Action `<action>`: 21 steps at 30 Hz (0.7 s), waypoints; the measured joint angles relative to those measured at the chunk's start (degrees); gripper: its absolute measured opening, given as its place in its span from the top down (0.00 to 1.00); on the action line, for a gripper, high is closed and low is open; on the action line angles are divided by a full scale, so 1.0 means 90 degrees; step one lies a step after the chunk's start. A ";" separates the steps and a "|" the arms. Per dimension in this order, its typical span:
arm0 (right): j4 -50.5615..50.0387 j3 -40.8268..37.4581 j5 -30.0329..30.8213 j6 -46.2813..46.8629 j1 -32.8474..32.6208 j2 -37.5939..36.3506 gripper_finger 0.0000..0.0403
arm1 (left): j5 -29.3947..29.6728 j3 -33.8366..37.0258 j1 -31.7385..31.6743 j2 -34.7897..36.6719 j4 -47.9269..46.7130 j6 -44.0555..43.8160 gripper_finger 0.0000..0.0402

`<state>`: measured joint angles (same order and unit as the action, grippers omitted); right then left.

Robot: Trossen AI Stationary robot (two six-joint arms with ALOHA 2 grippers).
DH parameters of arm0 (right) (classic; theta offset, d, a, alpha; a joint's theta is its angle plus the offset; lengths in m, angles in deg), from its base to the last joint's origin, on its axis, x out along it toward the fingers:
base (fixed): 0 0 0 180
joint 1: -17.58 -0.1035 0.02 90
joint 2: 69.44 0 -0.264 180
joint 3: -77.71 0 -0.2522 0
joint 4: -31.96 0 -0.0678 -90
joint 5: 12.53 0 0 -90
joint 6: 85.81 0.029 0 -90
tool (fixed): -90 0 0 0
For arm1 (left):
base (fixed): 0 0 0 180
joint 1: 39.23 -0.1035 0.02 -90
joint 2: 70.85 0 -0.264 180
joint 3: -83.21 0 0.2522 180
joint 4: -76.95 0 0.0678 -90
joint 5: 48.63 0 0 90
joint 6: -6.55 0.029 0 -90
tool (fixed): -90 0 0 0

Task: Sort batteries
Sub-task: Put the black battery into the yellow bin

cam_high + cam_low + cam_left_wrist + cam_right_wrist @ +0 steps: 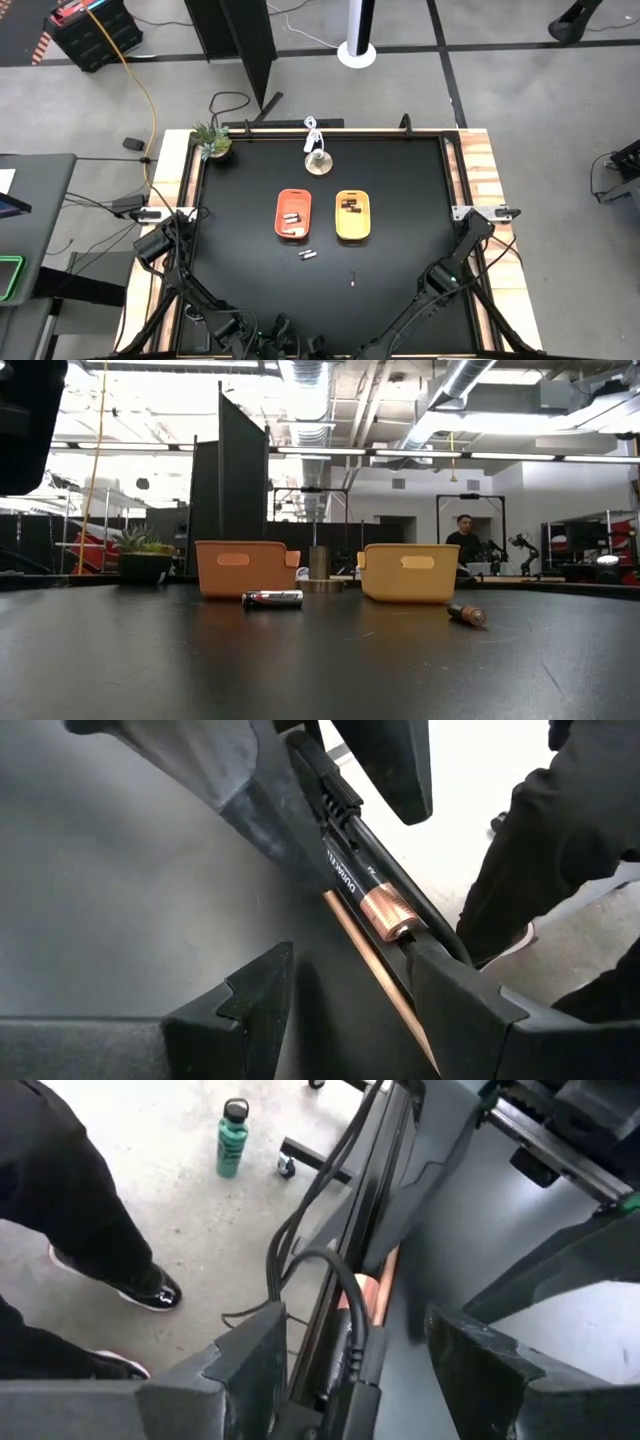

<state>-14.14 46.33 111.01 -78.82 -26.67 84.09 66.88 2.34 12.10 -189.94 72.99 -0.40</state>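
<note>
An orange tray [293,213] and a yellow tray [354,215] stand side by side at mid table, each with batteries inside. A silvery battery [307,255] and a dark one [353,279] lie loose on the black table nearer the front; the low view shows the silvery battery [272,599] and the dark battery [467,614] resting on their sides. Both arms are drawn back to the near edge. My left gripper [350,960] is open over the table's edge rail, where a black battery with a copper end [375,905] lies. My right gripper [355,1325] is open over cables at the edge. My left gripper has one fingertip [440,970] right at the copper end [392,915] of the battery on the edge rail. I cannot tell whether it touches. The battery lies along the rail, not between the fingers.
A small potted plant [212,140] stands at the far left corner and a round metal object [318,162] with a white cable stands behind the trays. A person's legs [70,1210] and a green bottle [231,1138] are on the floor beyond the near edge.
</note>
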 joint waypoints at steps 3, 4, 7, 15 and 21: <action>-0.0058 0.0002 0.0005 0.0013 0.0021 0.0018 0.36 | 0.0000 0.0000 0.0000 0.0000 0.0000 -0.0001 0.52; -0.0086 0.0002 0.0005 0.0010 0.0029 0.0019 0.36 | 0.0000 0.0000 0.0000 0.0000 -0.0002 -0.0001 0.52; -0.0168 0.0005 -0.0011 0.0016 0.0062 0.0019 0.36 | -0.0018 0.0000 0.0000 0.0000 -0.0002 -0.0045 0.52; -0.0291 0.0002 -0.0075 0.0028 0.0139 0.0024 0.36 | -0.0134 0.0000 0.0000 0.0000 0.0014 0.0005 0.52; -0.0347 0.0002 -0.0176 0.0025 0.0186 0.0027 0.36 | -0.0136 0.0000 0.0000 0.0000 0.0025 0.0016 0.52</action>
<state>-17.27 46.36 109.42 -78.59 -24.99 84.33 65.66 2.34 12.10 -189.94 73.22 -0.26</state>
